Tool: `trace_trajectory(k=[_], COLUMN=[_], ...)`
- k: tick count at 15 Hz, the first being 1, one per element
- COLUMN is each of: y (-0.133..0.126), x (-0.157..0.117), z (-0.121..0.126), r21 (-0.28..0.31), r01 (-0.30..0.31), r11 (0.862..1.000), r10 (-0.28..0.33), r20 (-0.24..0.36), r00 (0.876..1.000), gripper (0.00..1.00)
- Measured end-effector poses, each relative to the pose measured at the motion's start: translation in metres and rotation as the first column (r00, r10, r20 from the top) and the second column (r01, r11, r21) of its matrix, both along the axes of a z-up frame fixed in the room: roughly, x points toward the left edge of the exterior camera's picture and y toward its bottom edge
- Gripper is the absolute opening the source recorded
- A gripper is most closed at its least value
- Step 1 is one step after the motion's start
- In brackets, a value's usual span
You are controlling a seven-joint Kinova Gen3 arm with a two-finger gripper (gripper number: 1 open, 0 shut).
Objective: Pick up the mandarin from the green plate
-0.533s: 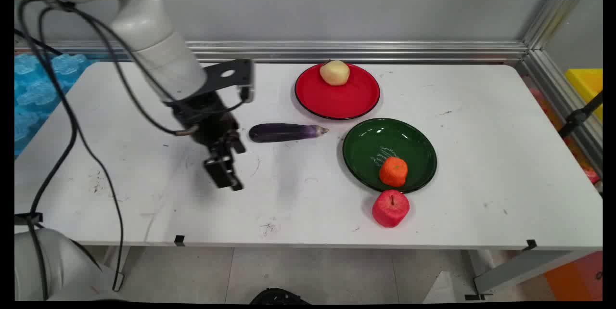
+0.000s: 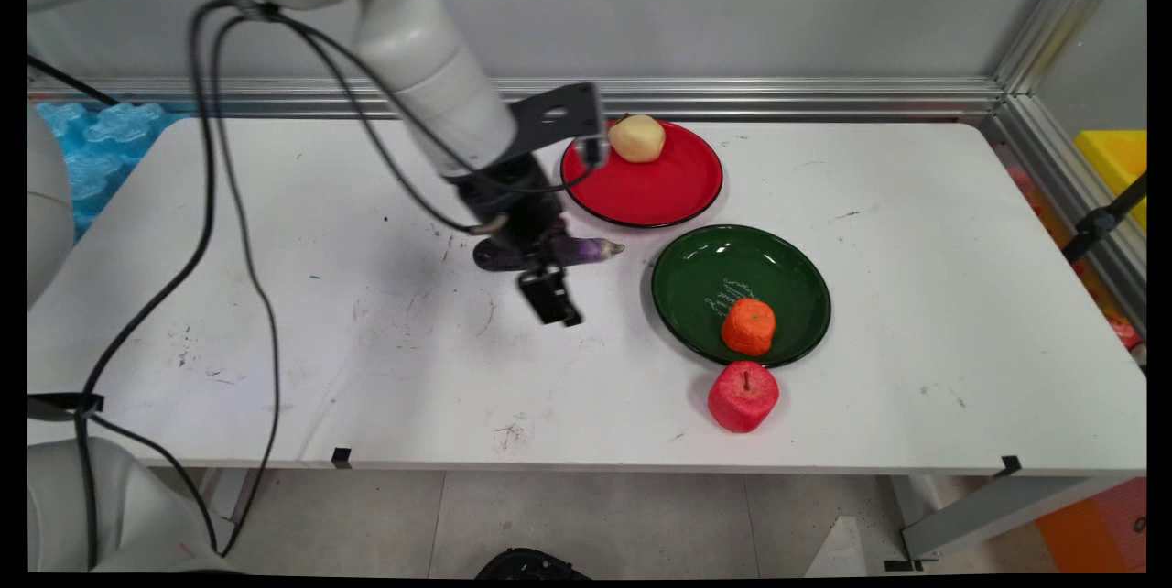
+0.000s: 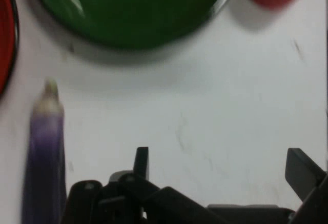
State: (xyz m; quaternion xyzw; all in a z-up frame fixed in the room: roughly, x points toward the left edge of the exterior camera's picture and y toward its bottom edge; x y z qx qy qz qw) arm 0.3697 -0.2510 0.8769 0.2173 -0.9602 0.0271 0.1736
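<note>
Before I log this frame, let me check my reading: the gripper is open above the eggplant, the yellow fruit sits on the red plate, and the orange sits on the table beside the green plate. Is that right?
One detail is wrong. The orange sits on the green plate, near its front rim, as the main view shows; the red apple is what sits on the table beside it. The rest holds: open gripper above the eggplant, yellow fruit on the red plate.

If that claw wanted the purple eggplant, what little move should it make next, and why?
Probably a small sideways shift toward the eggplant. The claw is open, but in the hand view the eggplant lies outside the fingers, with only bare table between them.
</note>
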Motion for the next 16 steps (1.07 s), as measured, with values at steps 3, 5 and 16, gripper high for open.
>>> trace_trajectory(k=[3,5,16], y=[-0.016,-0.025,-0.061], x=[-0.024,-0.040,-0.109], z=[-0.005,-0.011,-0.053], r21=[-0.046,-0.074,-0.192], r01=[0.020,0.035,0.130], r11=[0.999,0.997,0.973], r10=[-0.021,-0.038,-0.144], r20=[-0.022,-0.034,-0.061], r00=[1.000,0.999,0.988], gripper=[1.00,1.00,1.00])
